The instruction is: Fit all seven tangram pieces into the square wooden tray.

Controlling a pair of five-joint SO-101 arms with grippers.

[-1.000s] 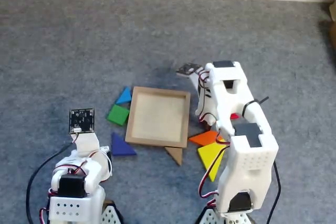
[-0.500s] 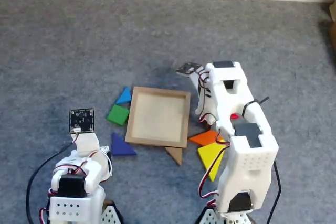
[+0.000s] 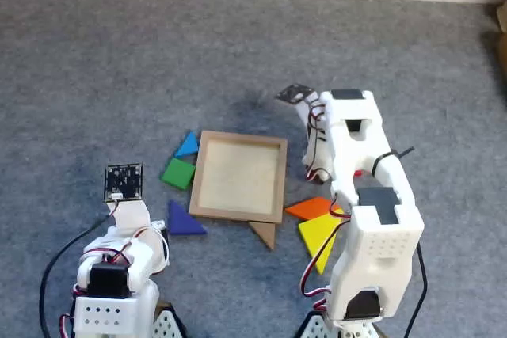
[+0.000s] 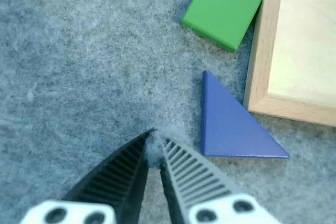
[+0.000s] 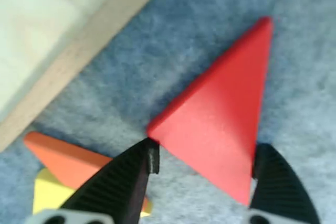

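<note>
On grey carpet [image 5: 210, 14], the right gripper [image 5: 206, 155], spread open, straddles the red triangle [image 5: 220, 121].

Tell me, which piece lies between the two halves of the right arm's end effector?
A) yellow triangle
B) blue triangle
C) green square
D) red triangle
D: the right wrist view shows the red triangle on the carpet, straddled by the open right end effector.

Mostly hidden under the right arm [image 3: 348, 140] from above: red triangle [image 3: 354, 174]. Cut off by the edge in the left wrist view: tray [image 4: 257, 51]. Partly behind a finger [image 5: 118, 182]: orange piece [image 5: 63, 156], yellow piece [image 5: 44, 198].
</note>
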